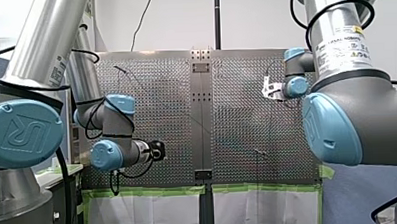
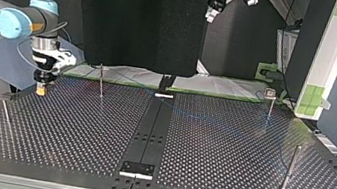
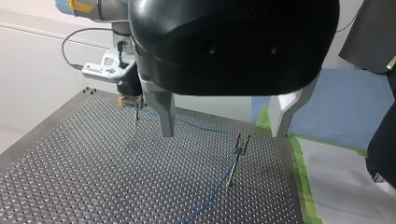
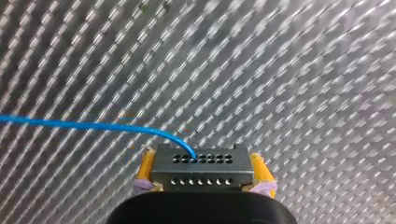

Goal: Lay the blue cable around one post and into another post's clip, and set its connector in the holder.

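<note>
**Right hand** point(image 4: 203, 163) clenched on the grey perforated metal connector point(image 4: 201, 167), one yellow pad point(image 4: 145, 165) at each end, close over the perforated metal surface point(image 4: 303, 70). The thin blue cable point(image 4: 93, 125) leaves the connector in a gentle curve. Probable risks: cable tension could tilt the connector in the pads, or drag the cable off the slim metal post point(image 3: 242, 142) it passes. **Left hand** point(image 3: 223, 130) raised, spread wide, grasping nothing.

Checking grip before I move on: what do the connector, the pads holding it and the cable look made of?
The connector: grey, matte, two rows of round holes; metal or metal-toned plastic, cannot tell which. The yellow pads: likely soft rubber or foam, dull surface, purplish at the base. The blue cable: thin, smooth plastic-looking jacket, bends in a soft curve.
</note>
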Controlling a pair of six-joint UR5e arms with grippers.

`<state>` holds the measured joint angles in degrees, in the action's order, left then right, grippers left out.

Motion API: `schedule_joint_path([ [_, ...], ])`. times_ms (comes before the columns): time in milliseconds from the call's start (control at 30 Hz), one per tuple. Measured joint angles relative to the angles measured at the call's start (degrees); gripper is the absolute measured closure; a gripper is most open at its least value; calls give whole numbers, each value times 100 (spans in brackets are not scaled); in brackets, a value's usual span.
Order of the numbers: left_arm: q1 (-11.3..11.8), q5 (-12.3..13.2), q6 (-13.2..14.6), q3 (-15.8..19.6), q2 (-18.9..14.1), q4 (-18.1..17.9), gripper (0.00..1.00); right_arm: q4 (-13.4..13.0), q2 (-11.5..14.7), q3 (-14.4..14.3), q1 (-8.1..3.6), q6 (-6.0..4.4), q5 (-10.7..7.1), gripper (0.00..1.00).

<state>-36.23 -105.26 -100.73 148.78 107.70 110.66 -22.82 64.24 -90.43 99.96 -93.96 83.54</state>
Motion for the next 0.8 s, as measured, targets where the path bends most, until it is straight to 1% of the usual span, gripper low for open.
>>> schedule_joint_path([
  [100,0,1,1,0,0,5,0,134,10,-51,-56,129,135,100],
  [200,2,1,1,0,0,8,0,274,67,-69,-114,187,274,100],
  [367,6,-4,2,0,0,9,0,468,225,-72,-221,188,469,100],
  [533,13,-2,-4,0,1,4,0,657,458,-75,-340,171,707,100],
  [700,16,-1,1,0,0,15,0,791,719,-75,-420,208,961,100],
  [800,16,-5,3,0,1,28,0,842,807,-76,-455,231,1036,100],
])
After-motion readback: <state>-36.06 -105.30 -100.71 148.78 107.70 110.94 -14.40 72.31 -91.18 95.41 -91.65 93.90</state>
